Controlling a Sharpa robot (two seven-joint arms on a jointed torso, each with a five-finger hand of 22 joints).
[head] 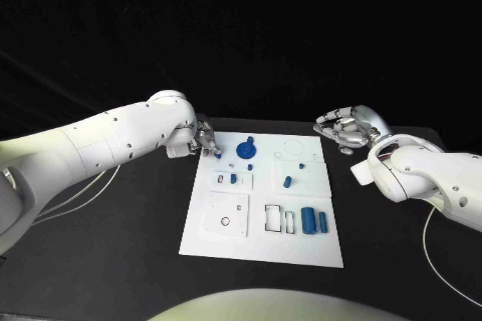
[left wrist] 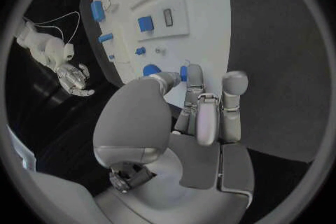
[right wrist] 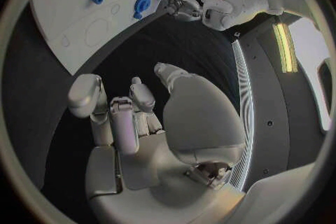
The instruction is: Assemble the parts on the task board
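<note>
Black table (head: pixel 120 265), dark backdrop; lit ceiling strip (right wrist: pixel 285 47)

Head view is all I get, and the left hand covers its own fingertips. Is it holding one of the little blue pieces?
Observer: It looks like it. In the left wrist view, the left hand pinches a small blue peg between its thumb and a fingertip, at the edge of the task board.
Operator: Is the right hand hiding anything in its palm?
Observer: No. The right wrist view looks along the right hand, and its fingers are curled in with nothing between them. It is above the bare black table, off to the side of the board.
</note>
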